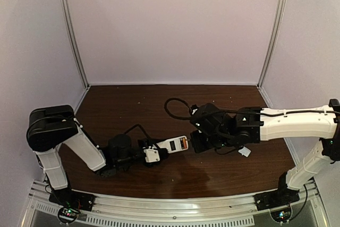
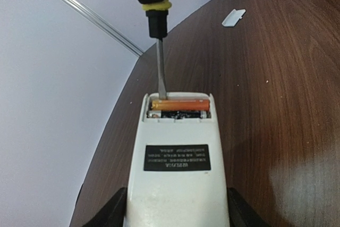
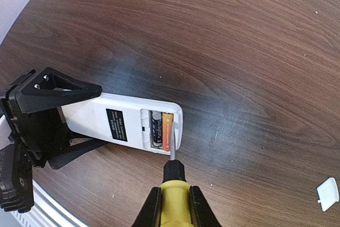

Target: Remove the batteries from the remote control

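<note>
Levering at the cells is the step in hand, by the look of it. The right gripper (image 3: 172,201) is clamped tight round the yellow handle of the screwdriver (image 3: 171,155), and the blade tip sits at one end of the orange battery (image 2: 179,103), hard against the rim of the remote's opened back. The dark battery (image 3: 156,128) lies just beside the orange one, and both are seated, neither lifted yet. The left gripper (image 1: 151,154) has its jaws part-spread and closed on the sides of the remote control (image 2: 178,184), back face up, at the end away from the cells. Whether it rests on the dark wooden table (image 1: 133,104) or hangs just above it, the views don't settle. The small white cover (image 3: 328,193) lies well apart on the wood.

Now the dangers. The battery is round and slick, so a blade pushed at the wrong angle could skate off and gouge the plastic rim or bend a contact. Pry too sharply and the orange cell may pop free and roll away across the table. The force also lands at the far end from the left jaws, so the remote could twist or tip in that grip.
</note>
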You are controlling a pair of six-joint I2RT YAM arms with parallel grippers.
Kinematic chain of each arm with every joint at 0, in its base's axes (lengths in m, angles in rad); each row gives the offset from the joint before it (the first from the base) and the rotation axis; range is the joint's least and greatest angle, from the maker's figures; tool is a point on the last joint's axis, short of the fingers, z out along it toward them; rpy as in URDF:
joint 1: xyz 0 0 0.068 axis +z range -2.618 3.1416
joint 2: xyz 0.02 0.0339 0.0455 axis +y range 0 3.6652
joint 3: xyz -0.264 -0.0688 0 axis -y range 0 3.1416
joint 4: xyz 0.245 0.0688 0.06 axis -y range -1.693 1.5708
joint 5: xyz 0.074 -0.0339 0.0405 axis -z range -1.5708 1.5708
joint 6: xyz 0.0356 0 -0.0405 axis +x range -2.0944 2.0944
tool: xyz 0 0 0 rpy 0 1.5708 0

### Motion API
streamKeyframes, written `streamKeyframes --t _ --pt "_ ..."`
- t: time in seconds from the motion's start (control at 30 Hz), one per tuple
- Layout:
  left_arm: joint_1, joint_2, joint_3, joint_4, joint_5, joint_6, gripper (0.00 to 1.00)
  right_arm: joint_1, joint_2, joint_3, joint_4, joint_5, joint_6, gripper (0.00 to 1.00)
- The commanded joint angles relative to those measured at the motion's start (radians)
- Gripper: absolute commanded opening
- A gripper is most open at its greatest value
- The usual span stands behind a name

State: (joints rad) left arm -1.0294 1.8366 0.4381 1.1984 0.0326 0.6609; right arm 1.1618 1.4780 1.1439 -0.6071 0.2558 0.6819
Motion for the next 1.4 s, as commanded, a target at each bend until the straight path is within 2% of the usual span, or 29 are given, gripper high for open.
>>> streamKeyframes --t 0.0,0.33,0.7,1.07,1.37 --pt "-0.011 -0.008 0.022 0.048 0.002 -0.006 0.00 0.004 0.036 0.022 -0.019 0.054 0.015 0.00" --pt "-0.015 -0.001 0.045 -0.012 0.011 0.000 0.00 0.005 0.096 0.025 0.003 0.051 0.026 0.00" --pt "-0.015 0.039 0.078 -0.067 0.026 0.017 0.00 0.005 0.091 -0.052 0.087 0.040 0.042 0.00" --pt "-0.014 0.068 0.108 -0.118 0.053 0.020 0.00 -0.016 0.015 -0.216 0.259 -0.013 0.004 0.00" --pt "-0.014 0.078 0.104 -0.107 0.063 0.025 0.00 -0.057 -0.067 -0.365 0.471 -0.158 -0.029 0.00"
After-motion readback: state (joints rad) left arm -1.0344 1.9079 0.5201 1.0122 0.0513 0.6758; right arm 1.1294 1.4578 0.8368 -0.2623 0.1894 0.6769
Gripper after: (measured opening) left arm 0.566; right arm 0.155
